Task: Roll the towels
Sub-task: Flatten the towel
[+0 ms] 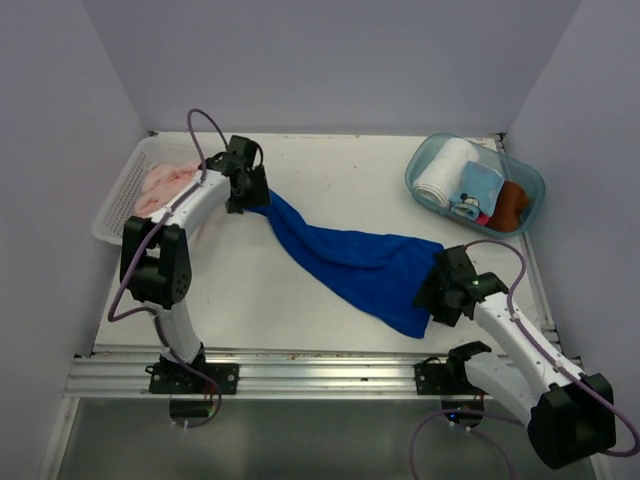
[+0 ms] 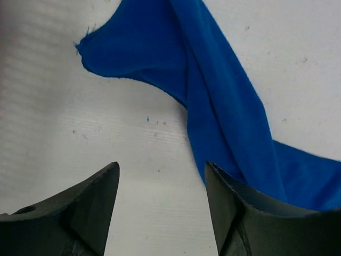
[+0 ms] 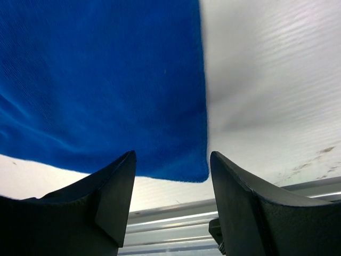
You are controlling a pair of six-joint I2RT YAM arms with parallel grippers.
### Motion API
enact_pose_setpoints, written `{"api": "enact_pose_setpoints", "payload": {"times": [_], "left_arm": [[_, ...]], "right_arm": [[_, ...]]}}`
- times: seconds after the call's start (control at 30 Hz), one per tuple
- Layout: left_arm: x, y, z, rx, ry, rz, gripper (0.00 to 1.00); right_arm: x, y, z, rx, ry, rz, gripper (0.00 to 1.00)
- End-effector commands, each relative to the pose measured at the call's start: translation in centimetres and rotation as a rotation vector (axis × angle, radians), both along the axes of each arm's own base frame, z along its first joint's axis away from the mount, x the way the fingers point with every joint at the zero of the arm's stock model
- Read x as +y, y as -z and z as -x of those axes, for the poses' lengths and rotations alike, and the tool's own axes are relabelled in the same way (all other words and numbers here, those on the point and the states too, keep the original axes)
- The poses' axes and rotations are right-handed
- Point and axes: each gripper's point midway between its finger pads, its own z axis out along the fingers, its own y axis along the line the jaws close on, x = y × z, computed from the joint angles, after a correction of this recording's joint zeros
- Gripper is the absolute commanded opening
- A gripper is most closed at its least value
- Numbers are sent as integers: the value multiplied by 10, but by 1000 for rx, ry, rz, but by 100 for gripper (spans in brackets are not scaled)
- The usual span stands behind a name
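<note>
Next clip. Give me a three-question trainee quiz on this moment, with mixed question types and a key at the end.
1. True or false: the blue towel is already rolled up.
2. Where is the pink towel? A: in the white basket. B: in the clear tub. C: under the blue towel.
3. Fill in: the jaws of the left gripper and the right gripper both stand ____.

Key: 1 false, it lies stretched across the table; 2 A; 3 open.

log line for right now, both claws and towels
left claw: open, empty, beside far end of blue towel | right claw: open, above its near corner | blue towel: stretched out, unrolled | pink towel: in white basket
</note>
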Motion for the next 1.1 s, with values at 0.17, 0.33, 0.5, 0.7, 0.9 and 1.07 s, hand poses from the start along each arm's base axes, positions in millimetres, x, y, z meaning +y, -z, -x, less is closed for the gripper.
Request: {"api": "enact_pose_setpoints", "payload": {"times": [0.17, 0.33, 0.5, 0.7, 0.9, 1.07], "left_arm": [[-44, 55, 28, 76, 130, 75, 67], [-50, 72, 25, 94, 126, 91, 58], [-54, 84, 21, 109, 125, 89, 47], [-58, 90, 15, 117, 124, 88, 22], [-63, 63, -2, 64, 142, 94, 0], [-75, -16, -47, -96, 182, 104, 0]], "right_arm": [[19, 14, 13, 10, 115, -61, 62], [26, 20, 20, -30, 199, -159, 61], [29, 27, 22, -5, 224, -177, 60], [40, 42, 6, -10, 226, -200, 47], [28, 25, -28, -84, 220, -78, 0], [23, -47, -99, -266, 202, -33, 0]]}}
